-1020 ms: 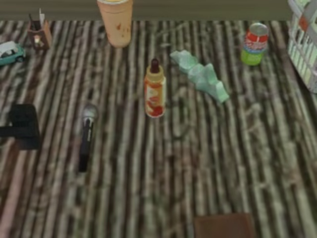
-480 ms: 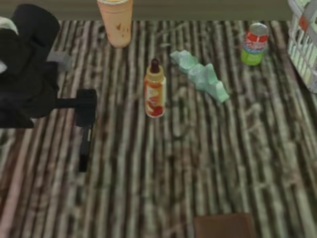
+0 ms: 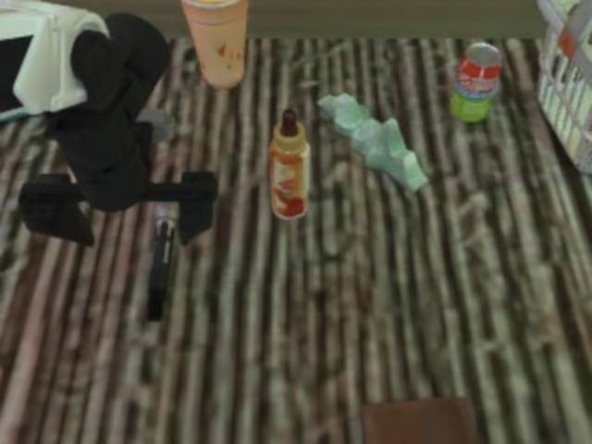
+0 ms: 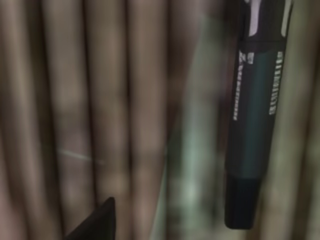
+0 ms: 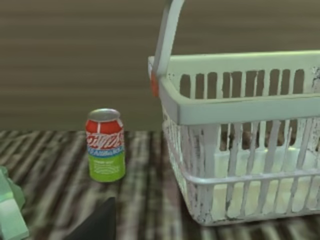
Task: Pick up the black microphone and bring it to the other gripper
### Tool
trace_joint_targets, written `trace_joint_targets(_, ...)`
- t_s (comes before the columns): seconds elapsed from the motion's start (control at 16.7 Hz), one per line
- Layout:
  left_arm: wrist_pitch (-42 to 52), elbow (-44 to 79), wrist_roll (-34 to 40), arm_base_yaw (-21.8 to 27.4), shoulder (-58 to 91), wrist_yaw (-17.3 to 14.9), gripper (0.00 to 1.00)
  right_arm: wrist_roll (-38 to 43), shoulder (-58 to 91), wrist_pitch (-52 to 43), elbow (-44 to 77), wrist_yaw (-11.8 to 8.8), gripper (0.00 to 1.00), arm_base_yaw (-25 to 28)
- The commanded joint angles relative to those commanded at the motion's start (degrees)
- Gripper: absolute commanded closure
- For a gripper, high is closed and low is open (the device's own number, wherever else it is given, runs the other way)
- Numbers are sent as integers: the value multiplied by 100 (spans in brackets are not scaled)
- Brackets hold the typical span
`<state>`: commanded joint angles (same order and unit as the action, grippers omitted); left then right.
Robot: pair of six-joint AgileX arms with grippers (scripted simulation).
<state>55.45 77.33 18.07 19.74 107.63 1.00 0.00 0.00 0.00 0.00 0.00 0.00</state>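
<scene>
Left gripper (image 3: 120, 208) over microphone (image 3: 159, 273); bottle (image 3: 289, 169) right.

The top view looks down at a slant from above the striped table (image 3: 388, 305), taking in most of its surface from the left arm at the upper left to the white basket (image 3: 569, 83) at the right edge. The left wrist view sits very close to the tabletop, facing down at the handle of the black microphone (image 4: 252, 125), which the top view shows lying at the left (image 3: 160, 273). The right wrist view sits low and near, facing level across the table at a soda can (image 5: 105, 145) and the basket (image 5: 240, 110), both of which also appear in the top view's upper right corner.
</scene>
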Motion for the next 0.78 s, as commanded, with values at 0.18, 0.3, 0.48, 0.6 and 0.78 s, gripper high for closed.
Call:
trace_joint_targets(0.18,-13,-16,-6,-30,-16,-1,0,0,0,0,0,0,0,0)
trace_joint_targets(0.3,-104,-67,-15,-25,46,-2,0,0,0,0,0,0,0,0)
trace_joint_targets(0.48,-688,-320,-31,-24,377,-4,0,0,0,0,0,0,0,0)
trace_joint_targets(0.6,-1290,-554,-39,-30,675,-7,0,0,0,0,0,0,0,0)
trace_joint_targets(0.78,-1912,-842,-51,-37,1040,-10,0,0,0,0,0,0,0,0)
